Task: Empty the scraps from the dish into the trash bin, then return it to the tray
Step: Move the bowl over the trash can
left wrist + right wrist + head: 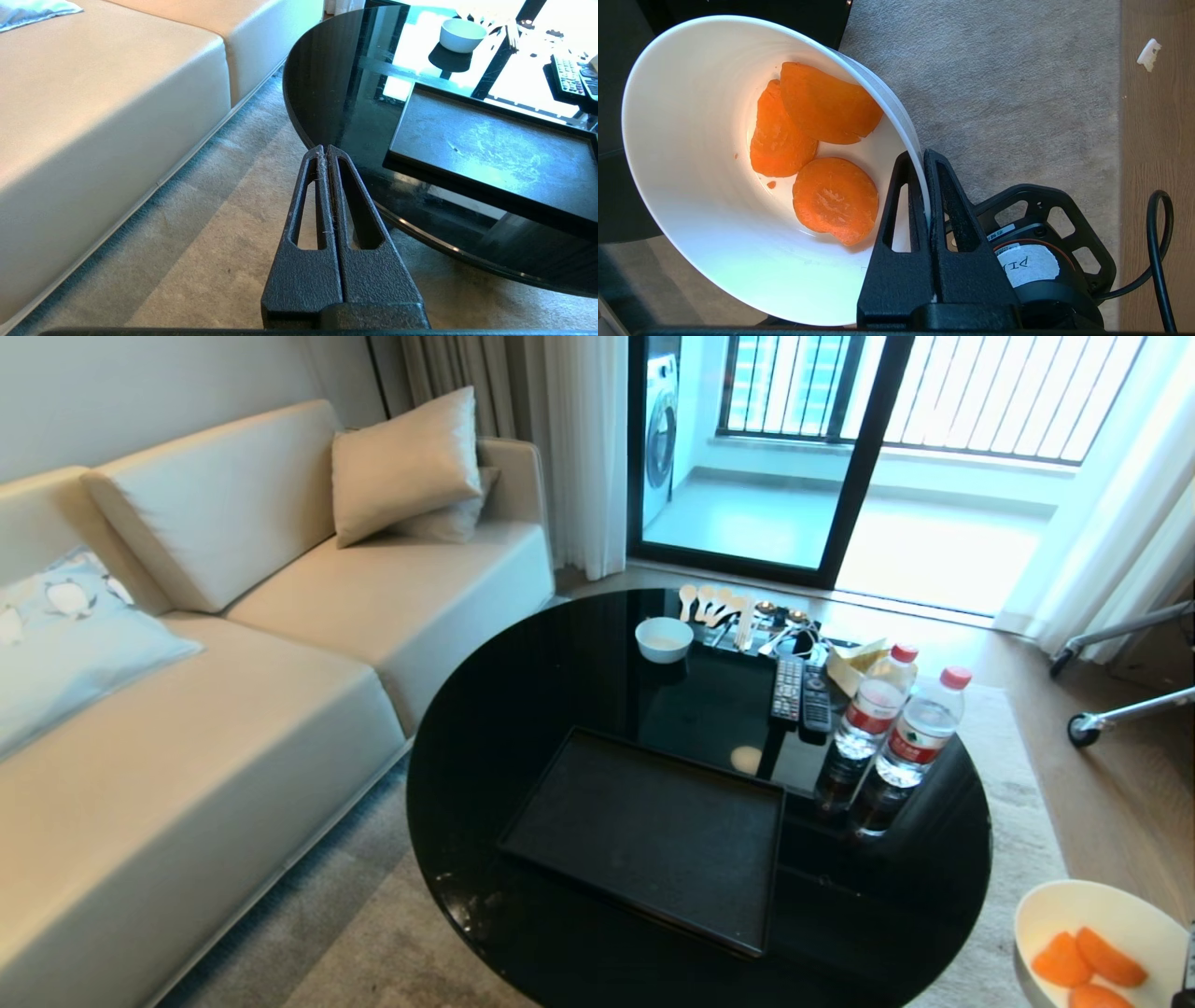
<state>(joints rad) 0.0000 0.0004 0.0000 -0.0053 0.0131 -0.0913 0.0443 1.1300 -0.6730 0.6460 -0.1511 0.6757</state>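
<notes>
On the left we find the sofa (233,709), and the left tool (326,154) parked low beside the table edge, fingers pressed together on nothing, taking no part. At centre stands the round black table (523,728) with the tray (644,831) lying bare on its near half. Farther back we note a smaller white bowl (664,638), two remote controls (801,695) and two water bottles (896,723).

At the far right, off the table and over the carpet (994,70), the right tool (926,161) is clenched on the rim of the dish (691,154), one finger inside the wall and one outside. The dish is tilted, and the three pieces of orange peel lie against its bottom, none spilled.

We judge the emptying step to be in hand, with the carry under way. The trash bin appears in no view. The next move calls for locating the bin, bringing the dish over its mouth and tipping further until the pieces slide out, with the rim grip kept firm.
</notes>
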